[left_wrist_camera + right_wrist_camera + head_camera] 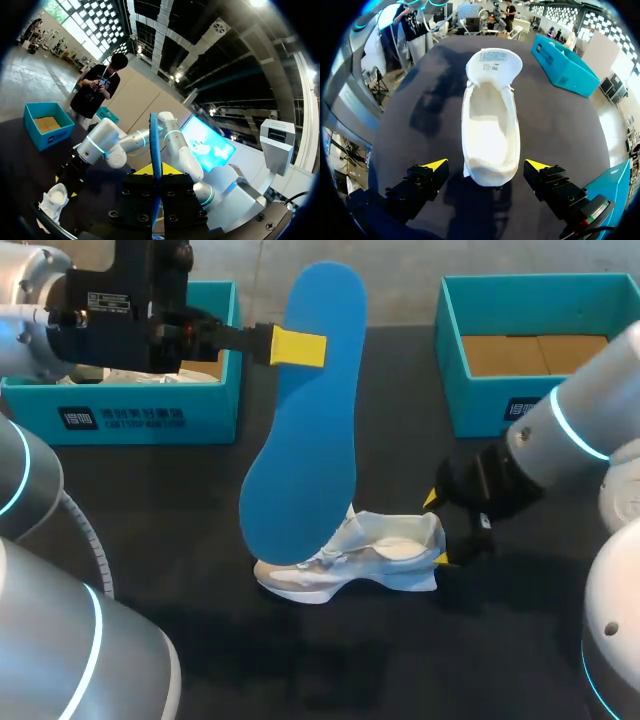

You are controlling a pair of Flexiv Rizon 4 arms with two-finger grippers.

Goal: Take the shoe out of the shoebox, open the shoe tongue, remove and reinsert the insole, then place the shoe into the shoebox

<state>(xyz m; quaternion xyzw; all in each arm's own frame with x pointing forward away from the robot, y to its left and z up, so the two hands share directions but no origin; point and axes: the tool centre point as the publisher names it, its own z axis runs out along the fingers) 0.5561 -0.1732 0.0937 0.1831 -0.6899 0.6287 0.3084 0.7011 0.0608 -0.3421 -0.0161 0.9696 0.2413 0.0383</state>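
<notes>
Standing at the far left is a teal shoebox (130,415), and beside it the left gripper (298,347) is clamped on the upper part of the blue insole (305,440), whose lower end hangs by the toe of the white shoe (345,565). The shoe sits upright on the black table (200,500) outside both boxes, and the right gripper (486,165) straddles its heel, fingers spread wide with a gap either side. A second shoebox (530,340) stands far right, well apart.

Silver arms (590,410) with cyan rings end in black, yellow-tipped hands (437,530).
</notes>
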